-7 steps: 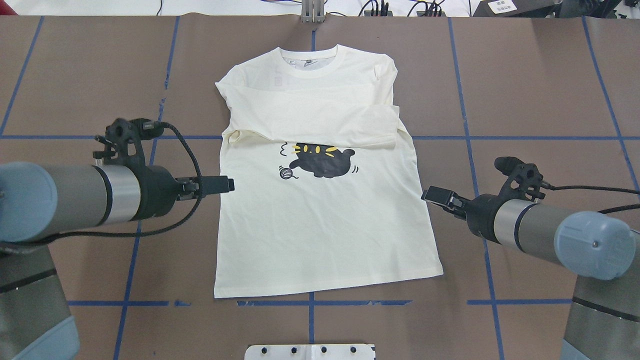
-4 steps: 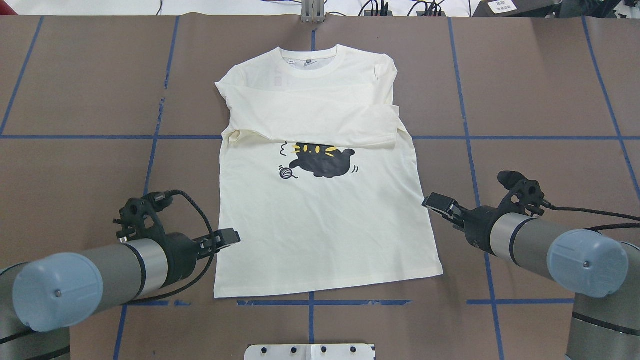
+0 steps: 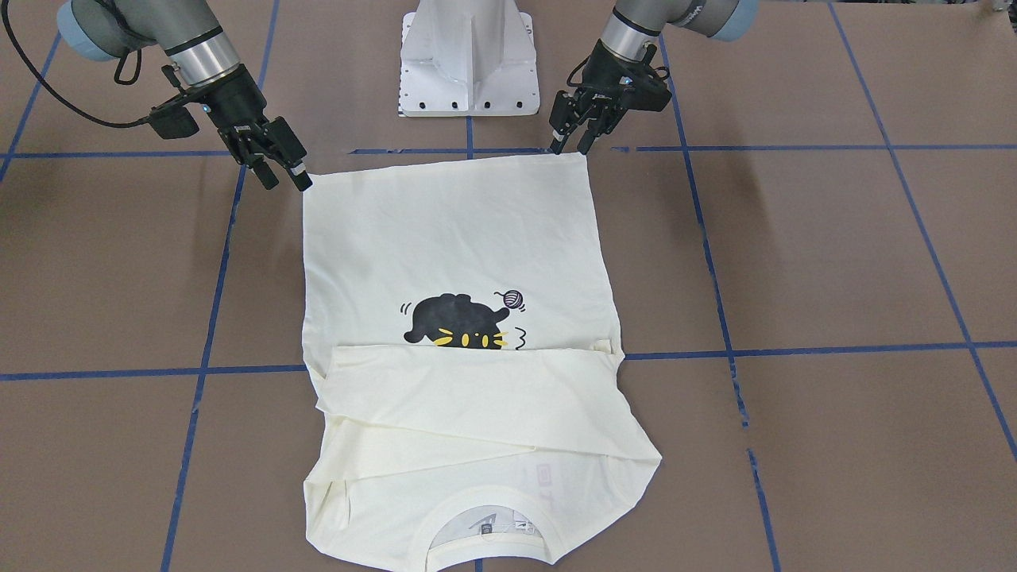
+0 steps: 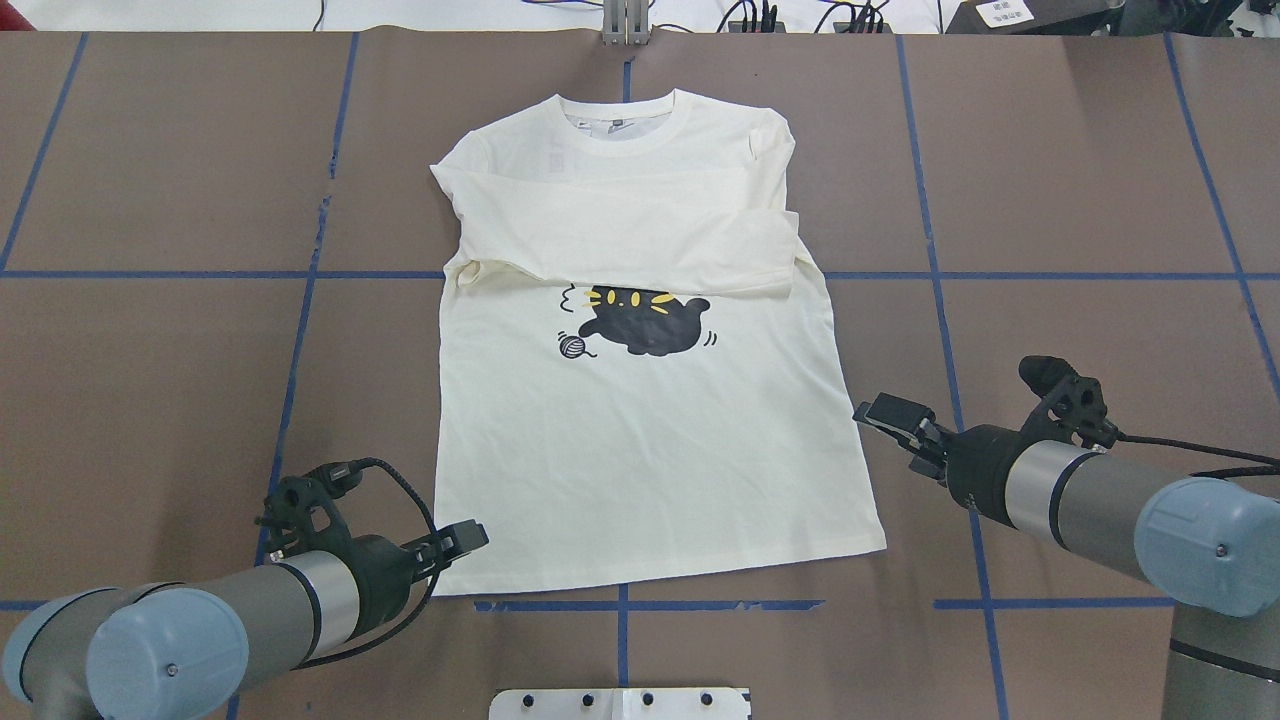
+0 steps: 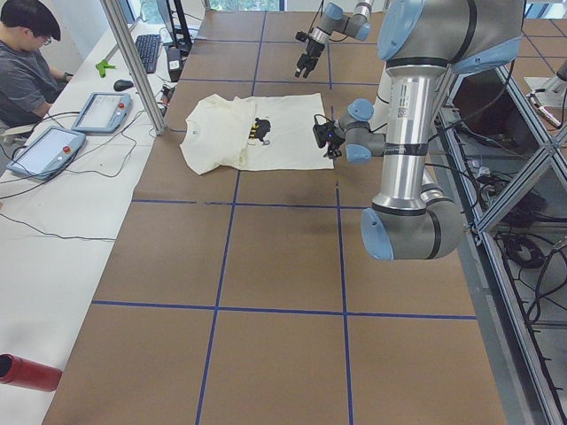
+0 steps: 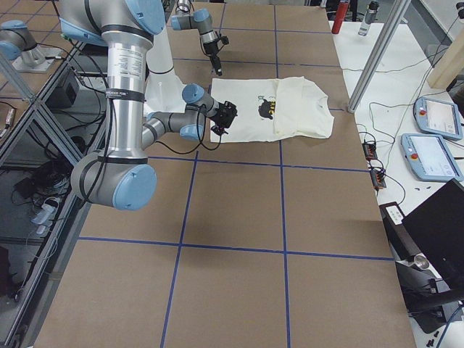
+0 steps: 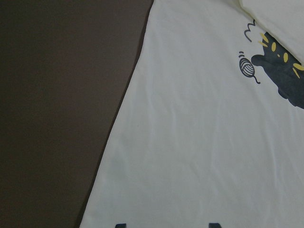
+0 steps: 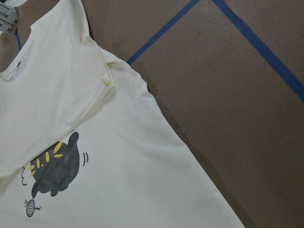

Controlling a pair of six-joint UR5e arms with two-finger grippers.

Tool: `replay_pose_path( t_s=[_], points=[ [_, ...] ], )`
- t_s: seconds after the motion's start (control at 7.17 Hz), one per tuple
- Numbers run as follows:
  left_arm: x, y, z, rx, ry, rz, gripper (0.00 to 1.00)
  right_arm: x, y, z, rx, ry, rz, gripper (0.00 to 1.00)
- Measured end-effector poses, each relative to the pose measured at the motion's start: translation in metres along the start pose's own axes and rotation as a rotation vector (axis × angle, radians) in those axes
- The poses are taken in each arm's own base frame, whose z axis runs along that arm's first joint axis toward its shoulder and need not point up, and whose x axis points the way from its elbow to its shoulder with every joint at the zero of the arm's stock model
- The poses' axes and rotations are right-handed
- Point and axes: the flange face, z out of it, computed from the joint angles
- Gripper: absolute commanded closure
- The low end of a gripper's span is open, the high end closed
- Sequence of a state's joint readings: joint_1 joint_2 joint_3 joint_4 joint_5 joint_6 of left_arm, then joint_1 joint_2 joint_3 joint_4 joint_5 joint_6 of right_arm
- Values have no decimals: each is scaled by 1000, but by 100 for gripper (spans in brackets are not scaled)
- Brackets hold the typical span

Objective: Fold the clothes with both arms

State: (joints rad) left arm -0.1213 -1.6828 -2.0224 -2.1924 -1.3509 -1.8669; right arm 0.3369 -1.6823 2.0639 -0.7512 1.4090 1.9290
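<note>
Cream shirt [image 4: 640, 460] runs top-to-bottom in overhead frame; left gripper [image 4: 462, 540] at lower-left hem corner, nearer; right gripper [image 4: 885, 412] beside right edge; both parted, empty

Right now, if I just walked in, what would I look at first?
Probably the cream shirt lying flat in the middle of the brown table, with a black cat and its yarn ball printed on the front and the sleeves folded across the chest. Next, the two black grippers: the left gripper sits part open near the lower-left corner of the shirt and the right gripper sits open beside its right edge.
</note>
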Motion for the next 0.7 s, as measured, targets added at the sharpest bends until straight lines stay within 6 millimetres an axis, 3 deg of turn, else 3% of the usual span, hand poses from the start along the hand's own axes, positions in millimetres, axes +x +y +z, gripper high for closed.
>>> replay_pose_path(
  t_s=[0.7],
  points=[
    [-30,4,11,11,-50,25,37,4,0,-2,6,-11,1,1]
  ],
)
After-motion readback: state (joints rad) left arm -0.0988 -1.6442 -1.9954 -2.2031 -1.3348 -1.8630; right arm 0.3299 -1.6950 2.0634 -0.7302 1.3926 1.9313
